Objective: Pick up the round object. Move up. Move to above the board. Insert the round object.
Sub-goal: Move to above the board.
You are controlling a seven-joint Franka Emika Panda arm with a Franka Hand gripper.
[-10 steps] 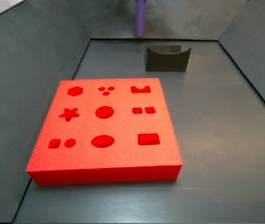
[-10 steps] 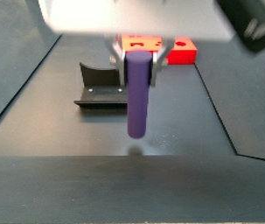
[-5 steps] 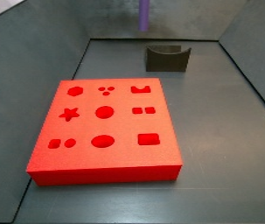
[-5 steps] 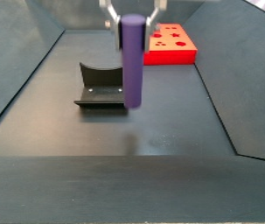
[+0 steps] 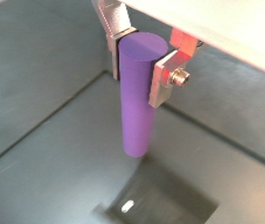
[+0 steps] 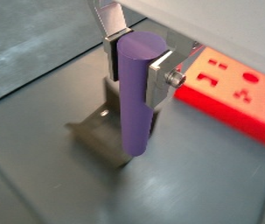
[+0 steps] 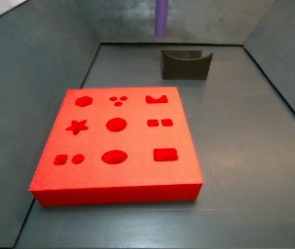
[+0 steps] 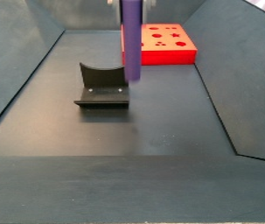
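We're still lifting: fingers [image 5: 172, 74] of the gripper [image 5: 144, 54] clenching the round object [image 5: 137, 96], now higher off the tabletop [image 8: 158, 114], the board [image 7: 117, 142] next.

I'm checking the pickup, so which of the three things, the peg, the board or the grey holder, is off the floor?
The purple peg, upright, clamped in the gripper. The red board and grey holder sit on the floor.

We saw soft, even light and faint shadows; the gripper [image 5: 142, 54] was sharp in both wrist views, the floor behind blurred.
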